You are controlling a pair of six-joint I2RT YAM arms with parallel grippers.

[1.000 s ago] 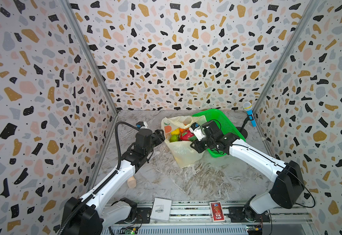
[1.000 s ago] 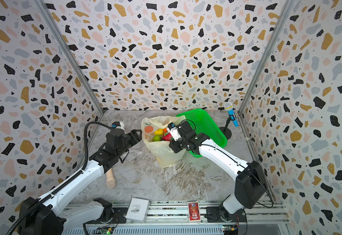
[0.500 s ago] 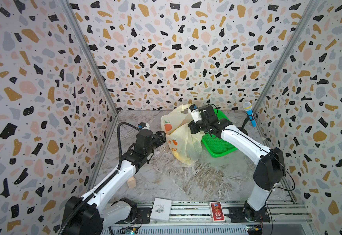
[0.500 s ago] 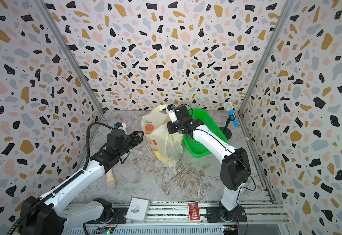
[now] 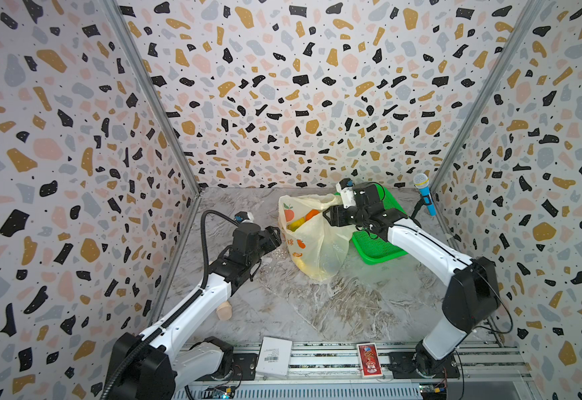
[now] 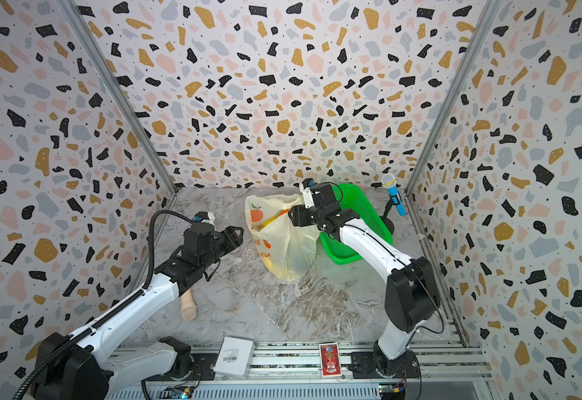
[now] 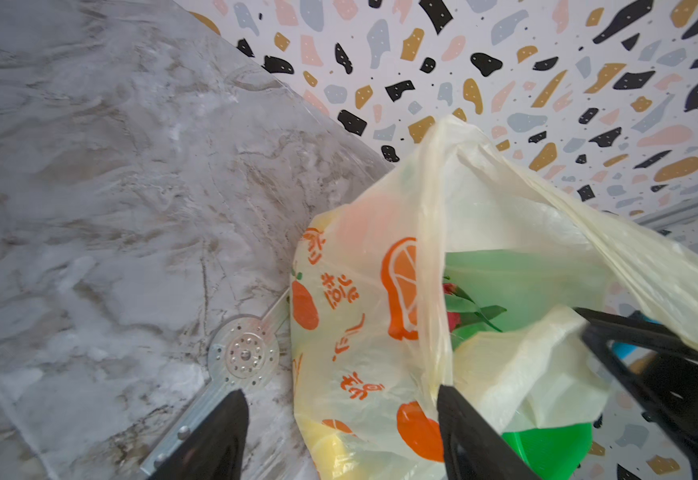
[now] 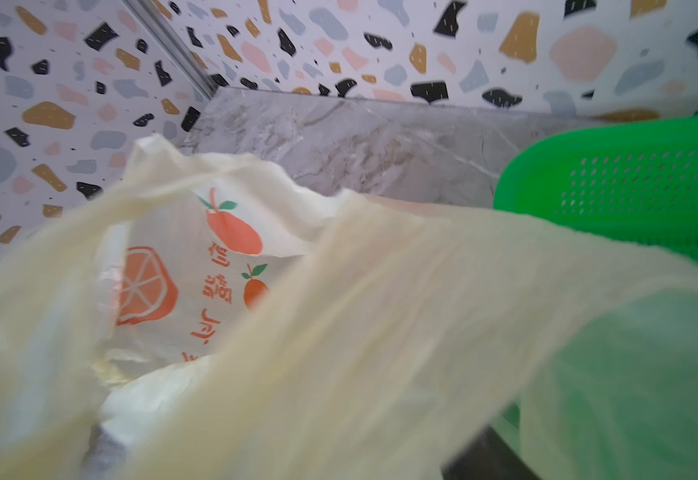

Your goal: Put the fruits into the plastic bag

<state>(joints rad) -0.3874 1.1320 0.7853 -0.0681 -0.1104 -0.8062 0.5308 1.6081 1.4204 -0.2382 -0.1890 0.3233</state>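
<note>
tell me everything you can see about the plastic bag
The plastic bag is thin, crinkly, pale yellow translucent film printed with orange fruits and orange characters. It stands slumped on the marble table, mouth open upward, with orange and yellow fruits showing inside. The green basket is close to its right. The right gripper is at its rim, film draped across that wrist camera's view; the left gripper stands open beside its printed side.

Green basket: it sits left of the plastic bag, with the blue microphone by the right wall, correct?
No. In both top views the green basket sits right of the plastic bag, not left; the blue microphone is by the right wall.
</note>
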